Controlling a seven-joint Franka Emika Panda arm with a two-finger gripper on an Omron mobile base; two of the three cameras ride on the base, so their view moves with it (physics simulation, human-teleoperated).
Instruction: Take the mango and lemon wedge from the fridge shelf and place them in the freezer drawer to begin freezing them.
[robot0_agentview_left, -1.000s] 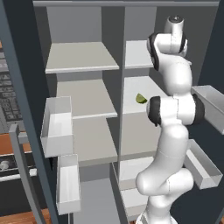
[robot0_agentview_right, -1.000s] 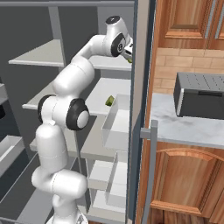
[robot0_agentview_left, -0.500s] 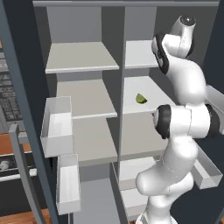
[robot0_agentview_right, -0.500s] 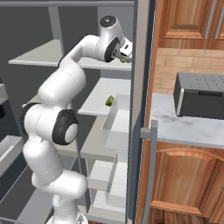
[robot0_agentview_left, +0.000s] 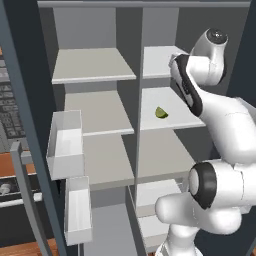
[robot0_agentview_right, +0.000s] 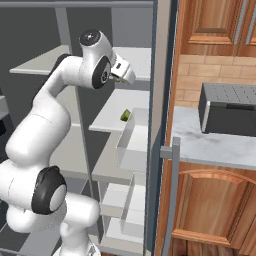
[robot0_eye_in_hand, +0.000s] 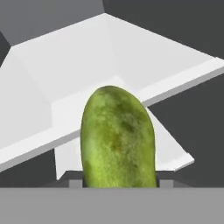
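Between the two dark finger tips at the bottom of the hand view stands one mango (robot0_eye_in_hand: 118, 138), mottled yellow-green and upright, its rounded top toward the shelves; the gripper (robot0_eye_in_hand: 119, 183) is closed on its lower end. Beyond it lie two white boards at different heights, the nearer one a fridge shelf (robot0_eye_in_hand: 65, 83) with its front edge running just behind the fruit.

One lemon wedge (robot0_agentview_left: 161, 112) sits on the second white shelf of the right column in the left base view, near the board's front and left part, well apart from the arm's hand. From the right base view that wedge (robot0_agentview_right: 125, 115) shows as a small green piece just behind the wall of a translucent door bin (robot0_agentview_right: 131, 145).

Left of the white column, three duller grey shelves (robot0_agentview_left: 95, 65) are stacked one above another. Two translucent bins (robot0_agentview_left: 65, 145) hang on the open door at the left. Outside the fridge, one dark toaster oven (robot0_agentview_right: 227, 107) rests on a pale counter (robot0_agentview_right: 210, 147) above wooden cabinets.
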